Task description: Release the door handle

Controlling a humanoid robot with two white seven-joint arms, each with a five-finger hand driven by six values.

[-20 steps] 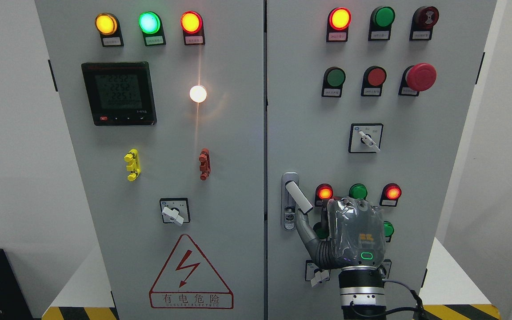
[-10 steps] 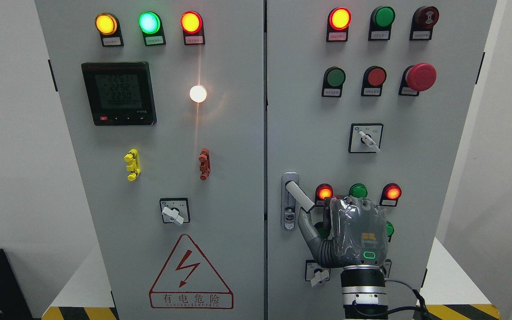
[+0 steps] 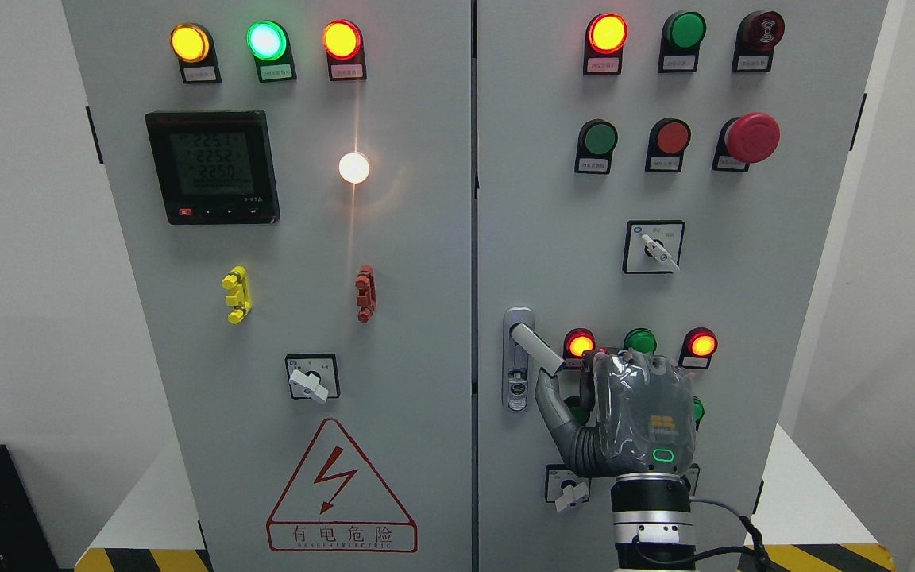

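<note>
The door handle [image 3: 535, 348] is a grey lever on the right cabinet door [image 3: 553, 199], swung out from its lock plate [image 3: 516, 373] and slanting down to the right. My right hand [image 3: 567, 380] comes up from the bottom edge, its back toward the camera, just below and right of the lever's tip. The thumb [image 3: 550, 397] reaches up-left to just under the tip; I cannot tell whether it touches. The other fingers [image 3: 591, 373] bend loosely toward the panel, right of the lever and not wrapped around it. The left arm is out of view.
Lit red and green lamps [image 3: 638, 342] sit right behind the hand, and a small rotary switch [image 3: 570, 492] lies left of its wrist. A selector switch [image 3: 654, 248] and a red mushroom button [image 3: 751, 137] are higher up. The left door [image 3: 394, 262] carries a meter, lamps and a warning triangle.
My right hand has drifted slightly right and a little up. The lever's tip has swung slightly up and to the right with it.
</note>
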